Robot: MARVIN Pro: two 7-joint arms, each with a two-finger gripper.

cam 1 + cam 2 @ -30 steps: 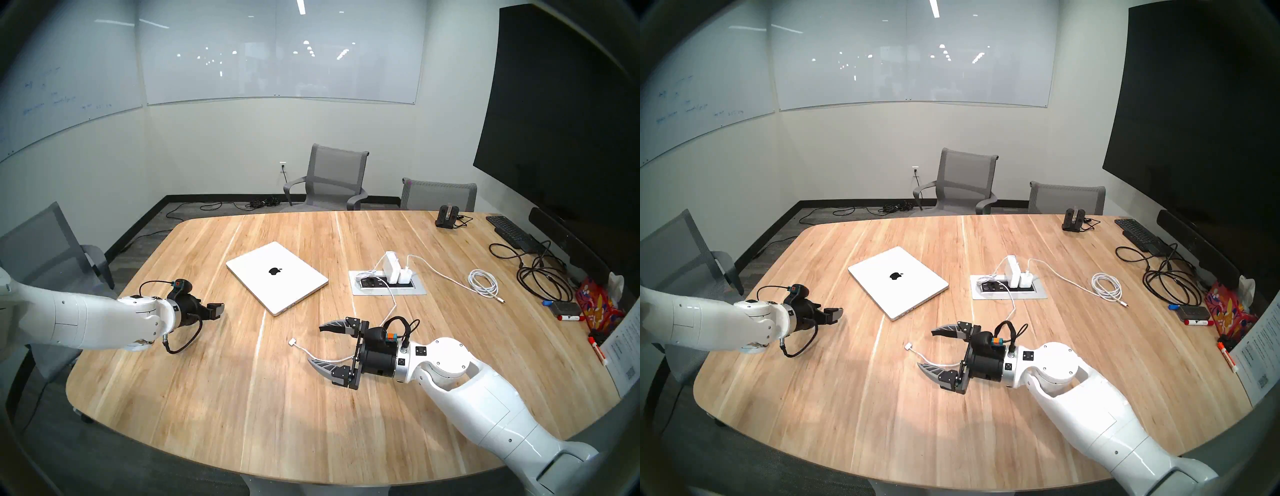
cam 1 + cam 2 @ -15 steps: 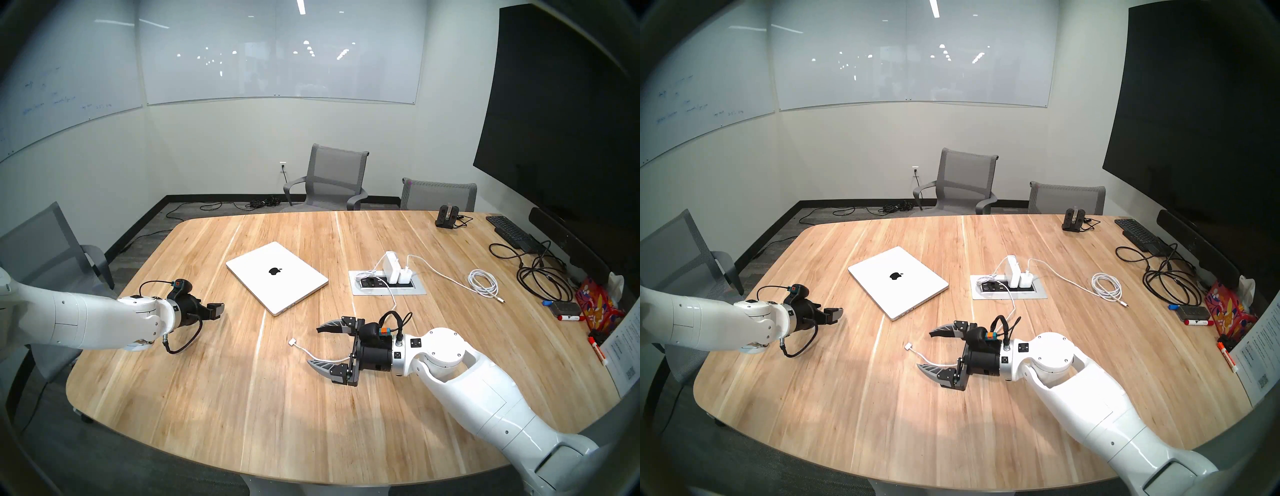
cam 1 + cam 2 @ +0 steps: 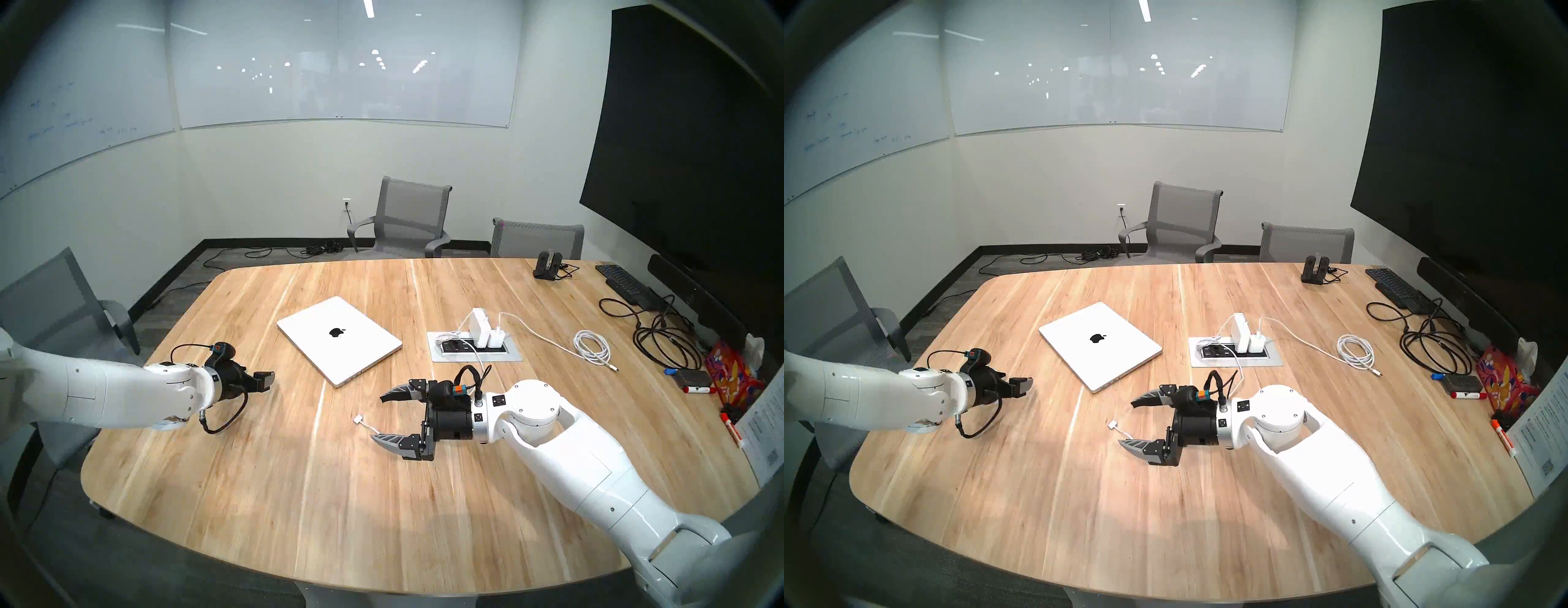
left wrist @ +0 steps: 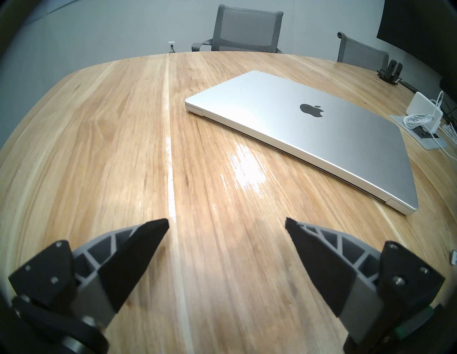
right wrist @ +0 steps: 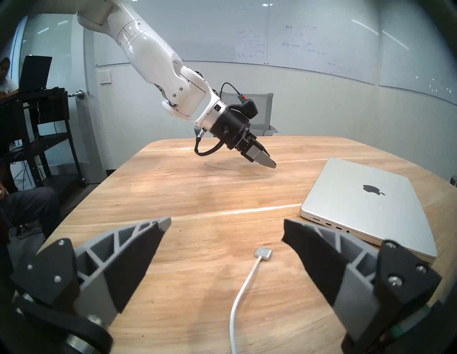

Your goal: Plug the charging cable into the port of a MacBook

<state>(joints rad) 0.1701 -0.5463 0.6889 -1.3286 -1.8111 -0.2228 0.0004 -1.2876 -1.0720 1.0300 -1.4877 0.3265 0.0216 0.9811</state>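
Note:
The silver MacBook (image 3: 339,339) lies shut in the middle of the wooden table, apple logo up. Its side ports (image 5: 331,225) face my right gripper. The charging cable's flat connector tip (image 3: 359,419) lies on the table in front of the MacBook. Its white cord runs back under my right gripper to the white power brick (image 3: 479,327). My right gripper (image 3: 377,418) is open, low over the cord, with the tip (image 5: 263,252) just ahead between its fingers, not touched. My left gripper (image 3: 267,380) is open and empty, left of the MacBook (image 4: 309,138).
The power brick stands in a grey outlet panel (image 3: 509,354) with a smaller white charger. A bundled white cord (image 3: 592,346), black cords (image 3: 662,339) and a black keyboard (image 3: 623,282) lie at the right. Chairs stand around the table. A person sits at the far left of the right wrist view (image 5: 14,202).
My right gripper has moved forward and left along the cord, closer to the connector tip, still open. The left arm, the MacBook and the connector have not moved.

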